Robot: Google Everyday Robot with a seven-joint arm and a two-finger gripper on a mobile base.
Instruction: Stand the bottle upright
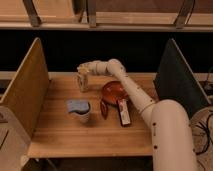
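The bottle (83, 81) stands upright near the back of my table (60, 130), left of centre, and my gripper (83, 73) sits right at its top; I cannot tell whether it is clamped or let go. In front of it, nearer me, I see a white cup (80, 110) with a blue-grey top. Further right sit a red bowl (114, 91) and a flat white bar (123, 111) just in front of the bowl.

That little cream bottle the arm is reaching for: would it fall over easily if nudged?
Probably. The small slim cream-white plastic bottle looks tall for its narrow base, so a side push would likely tip it. Being small plastic, it is probably light and stiff. The gripper sits at its top, at the wooden table's far edge.
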